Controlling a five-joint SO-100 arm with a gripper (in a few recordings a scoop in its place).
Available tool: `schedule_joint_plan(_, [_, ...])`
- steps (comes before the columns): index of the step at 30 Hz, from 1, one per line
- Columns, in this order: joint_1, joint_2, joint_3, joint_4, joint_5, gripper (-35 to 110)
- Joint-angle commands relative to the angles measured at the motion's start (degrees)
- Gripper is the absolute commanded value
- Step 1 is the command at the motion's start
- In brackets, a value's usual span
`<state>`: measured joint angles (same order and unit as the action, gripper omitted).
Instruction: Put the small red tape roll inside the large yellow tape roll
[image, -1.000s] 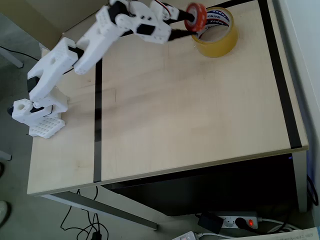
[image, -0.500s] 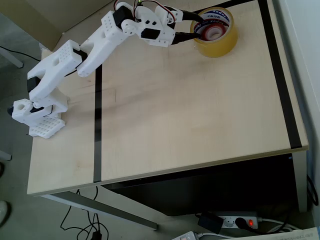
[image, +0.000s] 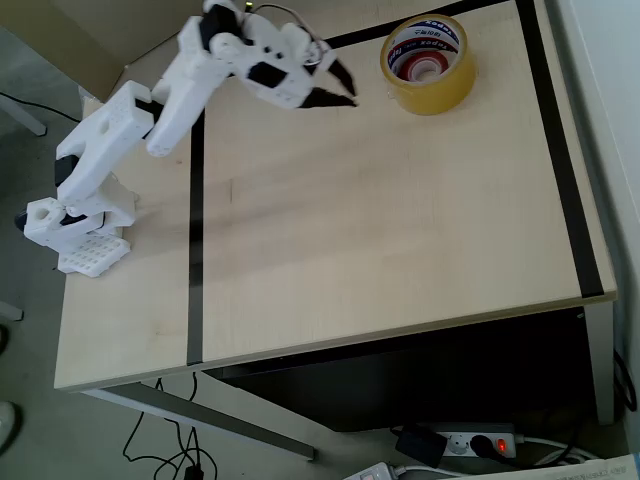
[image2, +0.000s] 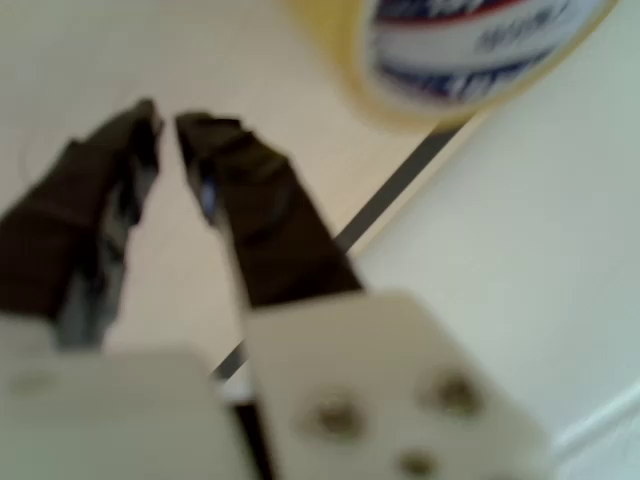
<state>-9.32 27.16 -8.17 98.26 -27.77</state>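
Yellow tape, the large yellow tape roll (image: 428, 63), sits flat on the wooden table (image: 380, 230) and serves as the landmark here. Inside its printed white core lies the small red tape roll (image: 424, 65), seen from overhead as a red ring fully within the yellow one, so the placing looks done. The gripper (image: 334, 88) hangs near the yellow roll, on its left in the overhead view, apart from it and holding nothing. In the wrist view the dark fingers (image2: 255, 210) stand almost together, only a narrow gap between their tips, and the yellow roll (image2: 470, 55) fills the top of that picture beyond them.

The step in hand, as I judge it, is clearing the arm away. To do it well, keep the fingers above the yellow roll's rim and draw off on the side the gripper already occupies, never across the roll, since a brush against the wall could slide the light ring and tip the red roll out of its core. A black strip (image: 400, 28) on the table runs just behind the yellow roll.
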Motion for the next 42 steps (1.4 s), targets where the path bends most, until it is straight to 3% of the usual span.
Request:
schedule_joint_plan(1, [-0.7,19.7,1.4,5.4,-2.1,0])
schedule_joint_plan(12, [2.0,63.5,51.2,4.0,6.0,0])
schedule_joint_plan(18, [1.3,96.9,97.5,-22.2,11.3,0])
schedule_joint_plan(24, [3.3,121.7,129.9,-39.8,19.5,0])
schedule_joint_plan(37, [3.3,162.2,168.3,-40.1,27.2,0])
schedule_joint_plan(42, [3.8,164.0,175.0,-40.0,28.3,0])
